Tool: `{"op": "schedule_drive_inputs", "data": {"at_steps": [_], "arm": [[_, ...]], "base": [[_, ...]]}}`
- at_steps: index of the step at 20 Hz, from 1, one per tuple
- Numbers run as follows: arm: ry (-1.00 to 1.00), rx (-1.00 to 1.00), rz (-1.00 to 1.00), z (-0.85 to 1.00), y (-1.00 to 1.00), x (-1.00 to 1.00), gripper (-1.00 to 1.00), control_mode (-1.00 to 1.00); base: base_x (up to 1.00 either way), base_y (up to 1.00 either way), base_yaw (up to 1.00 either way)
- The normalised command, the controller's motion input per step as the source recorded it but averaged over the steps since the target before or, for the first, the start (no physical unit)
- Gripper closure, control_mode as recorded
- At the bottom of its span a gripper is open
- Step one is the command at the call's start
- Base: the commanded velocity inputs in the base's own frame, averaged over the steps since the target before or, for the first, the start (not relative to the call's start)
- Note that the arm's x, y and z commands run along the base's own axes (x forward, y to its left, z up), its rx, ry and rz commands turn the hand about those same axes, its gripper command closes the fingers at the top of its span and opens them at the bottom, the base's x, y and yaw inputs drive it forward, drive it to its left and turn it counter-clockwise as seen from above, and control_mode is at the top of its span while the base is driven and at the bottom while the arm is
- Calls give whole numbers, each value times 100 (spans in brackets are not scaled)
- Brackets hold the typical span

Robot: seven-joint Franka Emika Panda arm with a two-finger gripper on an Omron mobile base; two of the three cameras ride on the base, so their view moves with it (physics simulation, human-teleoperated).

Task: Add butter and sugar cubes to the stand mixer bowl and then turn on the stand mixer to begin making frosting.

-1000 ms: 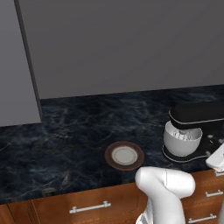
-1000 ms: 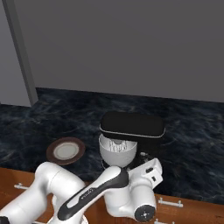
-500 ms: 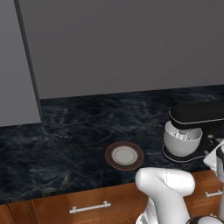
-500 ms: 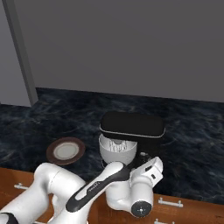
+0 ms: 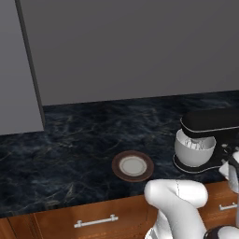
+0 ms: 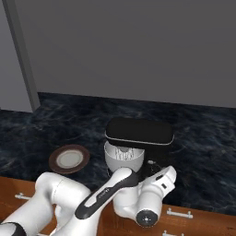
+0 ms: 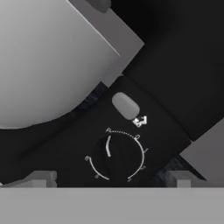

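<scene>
Since the earlier frames, only the arm has shifted: its wrist has rolled and moved a little in front of the stand mixer; worktop items have not moved.

Worktop (image 5: 70, 154): dark marbled stone, running wall to wall behind wooden drawer fronts with metal handles. Carries everything listed below.

Robot arm (image 6: 110, 193): white with dark joints, folded low at the worktop edge just in front of the stand mixer, hand turned toward the mixer's base.

Stand mixer (image 6: 139, 132): black, head down over its bowl, standing toward the right of the worktop as the left base view shows it. In the hand view its flat black base fills the lower frame, with a round speed dial (image 7: 114, 154) ringed by white marks and a small grey oval lever (image 7: 125, 106) just above the dial.

Stand mixer bowl (image 5: 194, 150): pale grey-white, seated on the mixer base under the head, wire whisk inside (contents cannot be made out, so butter and sugar cubes cannot be placed).

Plate (image 5: 132, 165): white with brown rim, left of the mixer and apart from it, nothing visible on it.

Gripper (image 7: 111, 178): close to the mixer base, jaws spread wide, one tip either side of the dial and below it, holding nothing; whether they touch the base cannot be told.
</scene>
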Motion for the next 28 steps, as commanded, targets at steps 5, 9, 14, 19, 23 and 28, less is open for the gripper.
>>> {"op": "schedule_drive_inputs", "data": {"at_steps": [5, 9, 14, 19, 23, 28], "arm": [[-2, -11, -1, 0, 11, 3, -100, -100], [-9, -16, 0, 0, 17, 0, -100, -100], [-9, -14, 0, 0, 0, 0, -100, -100], [-4, -11, 0, 0, 0, 1, -100, -100], [-1, -8, 0, 0, 0, 18, -100, -100], [0, -1, 0, 0, -2, 13, -100, -100]], "base": [[0, 0, 0], [0, 0, 0], [0, 0, 0], [0, 0, 0], [0, 0, 0], [0, 0, 0]]}}
